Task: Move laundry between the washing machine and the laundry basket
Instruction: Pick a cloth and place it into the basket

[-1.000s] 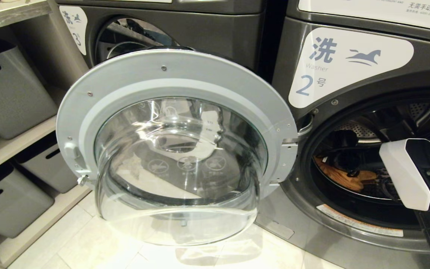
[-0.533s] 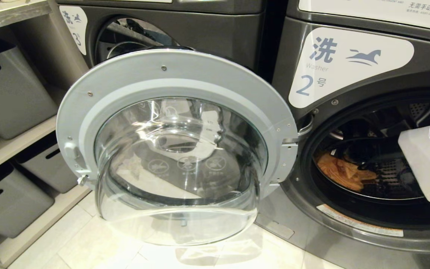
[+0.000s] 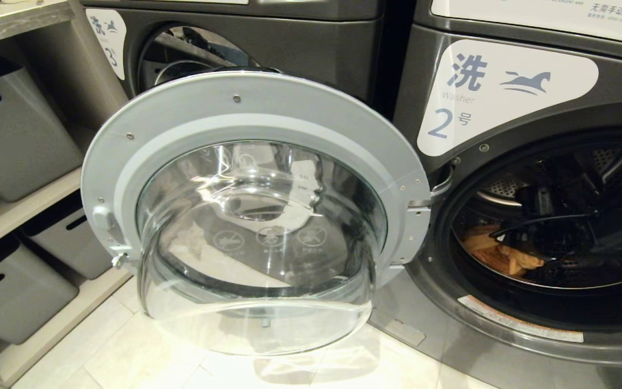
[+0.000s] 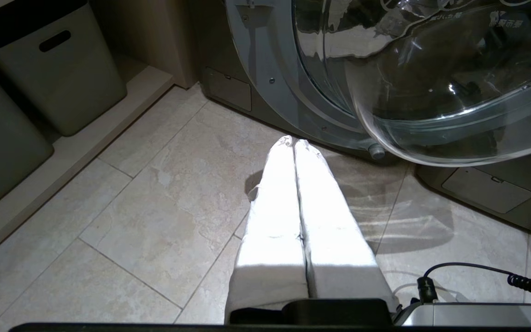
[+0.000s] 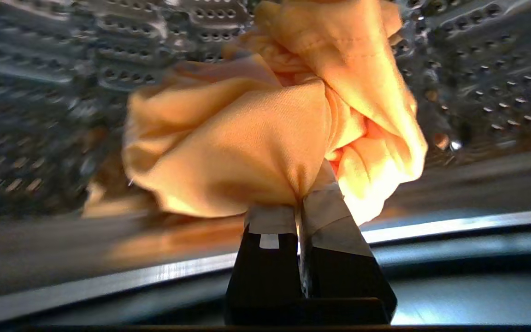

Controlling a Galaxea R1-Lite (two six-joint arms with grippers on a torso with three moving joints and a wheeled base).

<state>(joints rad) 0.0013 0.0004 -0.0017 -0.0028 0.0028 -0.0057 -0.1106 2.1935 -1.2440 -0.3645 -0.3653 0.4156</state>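
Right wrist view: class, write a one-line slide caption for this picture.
Right gripper shut on a bunched orange cloth inside the washer's perforated drum.

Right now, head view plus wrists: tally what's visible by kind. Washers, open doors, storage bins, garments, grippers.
Washers: 2 (washer 3, washer 2)
Open doors: 1 (glass door)
Grey storage bins: 4 (e.g. top bin)
Orange garments: 1 (orange cloth)
Grippers: 2 (left gripper, right gripper)
Total: 10

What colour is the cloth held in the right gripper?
Orange cloth, pinched by the right gripper; clearest in the right wrist view.
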